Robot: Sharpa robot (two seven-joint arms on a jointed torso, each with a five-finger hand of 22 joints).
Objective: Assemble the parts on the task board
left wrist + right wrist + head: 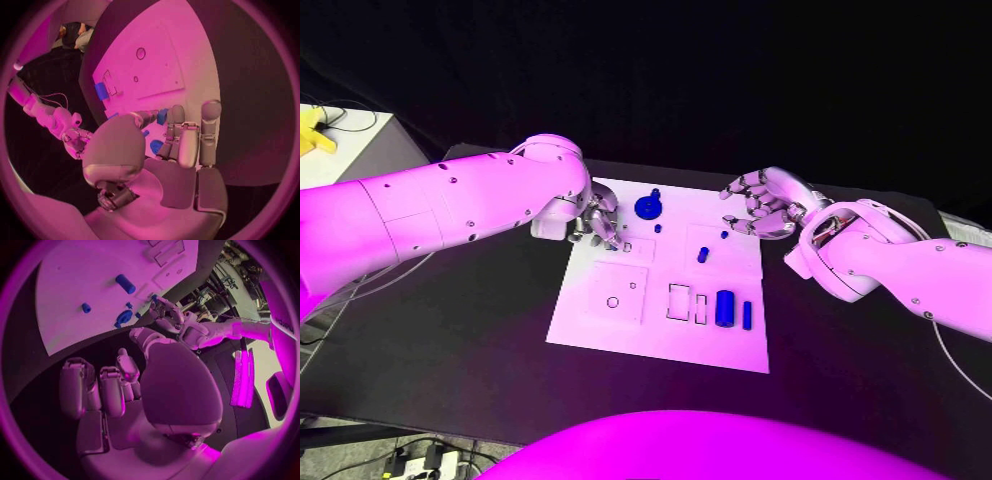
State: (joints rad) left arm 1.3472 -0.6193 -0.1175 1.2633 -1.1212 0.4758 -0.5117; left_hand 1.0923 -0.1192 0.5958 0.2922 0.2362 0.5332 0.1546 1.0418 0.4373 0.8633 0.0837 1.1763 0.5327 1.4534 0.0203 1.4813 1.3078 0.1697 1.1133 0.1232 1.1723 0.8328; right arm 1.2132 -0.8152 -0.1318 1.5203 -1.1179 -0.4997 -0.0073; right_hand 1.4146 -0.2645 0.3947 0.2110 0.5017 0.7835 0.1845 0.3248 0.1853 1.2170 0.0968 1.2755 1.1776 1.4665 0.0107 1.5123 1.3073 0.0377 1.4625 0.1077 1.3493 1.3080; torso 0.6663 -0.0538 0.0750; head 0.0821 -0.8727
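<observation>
Currently you see the task board (596, 330) lying flat on the black tabletop (444, 370), with both hands at its far end. The left hand (596, 222) hangs over the far left edge, fingers (187, 145) curled together, apparently holding a small blue part. The right hand (762, 208) hovers at the far right corner, fingers curled on nothing. A round blue part (649, 207) sits between the hands; an oblong blue part (724, 307) lies nearer you.

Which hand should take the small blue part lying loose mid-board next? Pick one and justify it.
Probably the right hand. It hovers at the task board's far right edge, fingers curled in, holding nothing, and the small blue part lies just below it. The left hand sits at the opposite edge, farther off.
</observation>
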